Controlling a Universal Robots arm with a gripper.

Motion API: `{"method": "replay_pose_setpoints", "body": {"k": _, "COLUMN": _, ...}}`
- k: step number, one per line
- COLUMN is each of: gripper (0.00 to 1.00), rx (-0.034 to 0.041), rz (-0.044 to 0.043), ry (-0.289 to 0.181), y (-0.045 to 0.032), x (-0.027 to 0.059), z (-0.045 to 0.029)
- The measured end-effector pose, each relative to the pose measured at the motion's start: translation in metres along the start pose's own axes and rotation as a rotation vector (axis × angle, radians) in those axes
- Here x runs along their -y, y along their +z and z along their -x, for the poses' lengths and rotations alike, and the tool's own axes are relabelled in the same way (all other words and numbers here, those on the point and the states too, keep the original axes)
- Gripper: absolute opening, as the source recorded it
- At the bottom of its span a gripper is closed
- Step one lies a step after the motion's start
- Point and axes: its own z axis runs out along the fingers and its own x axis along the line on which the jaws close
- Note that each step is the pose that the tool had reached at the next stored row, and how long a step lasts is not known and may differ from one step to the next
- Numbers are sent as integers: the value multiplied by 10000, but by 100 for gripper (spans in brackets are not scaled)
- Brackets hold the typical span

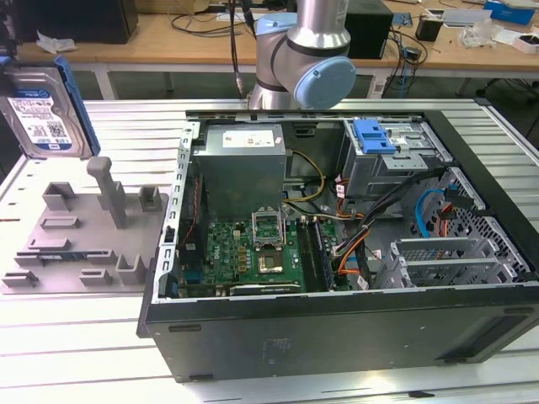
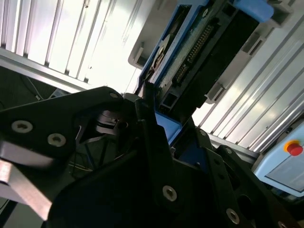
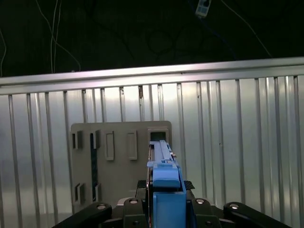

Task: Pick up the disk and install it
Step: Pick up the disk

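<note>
**Gripper** (image 3: 165,187): black, clamping shut on the disk (image 3: 161,152) at the end of its blue carrier. In the second wrist view the gripper (image 2: 168,128) is pinching the same blue edge, with one of its fingers (image 2: 149,128) lying flat against it.

**Disk**: silver drive in a blue frame, hanging upright in the air at the exterior view's far left (image 1: 38,114). Its white-and-blue label is facing the camera, and its lower edge is sitting above the fixture (image 1: 76,244), apart from it. In the first wrist view it is showing edge-on, running over one slotted corner of the fixture. In the second wrist view the disk (image 2: 199,52) is showing its circuit side and a connector row.

**Fixture**: grey, slotted, lying flat on the table (image 1: 84,337) at the exterior view's left of the case (image 1: 337,337). In the first wrist view the fixture (image 3: 118,175) is lying below the held disk.

**Table**: ribbed aluminium, carrying the fixture and the case.

**Case**: black, lying on its side with the open side facing up. It is showing a green board (image 1: 244,252), a grey power supply (image 1: 240,160), a drive cage with a blue latch (image 1: 375,135), and loose cables.

**Arm** (image 1: 307,50): grey with pale-blue joint caps, standing behind the case.

**Box** (image 2: 280,171): pale blue with a red button, lying near the table's edge in the second wrist view
</note>
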Motion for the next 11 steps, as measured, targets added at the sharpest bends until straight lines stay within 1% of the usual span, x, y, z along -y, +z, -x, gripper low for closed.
{"method": "replay_pose_setpoints", "body": {"k": 3, "gripper": 37, "rx": 0, "rz": -1, "ry": 0, "y": -75, "x": 0, "z": -3}}
{"method": "replay_pose_setpoints", "body": {"k": 6, "gripper": 37, "rx": 1, "rz": -4, "ry": 0, "y": -175, "x": 1, "z": -7}}
{"method": "replay_pose_setpoints", "body": {"k": 11, "gripper": 37, "rx": 1, "rz": -6, "ry": 0, "y": -263, "x": 1, "z": -10}}
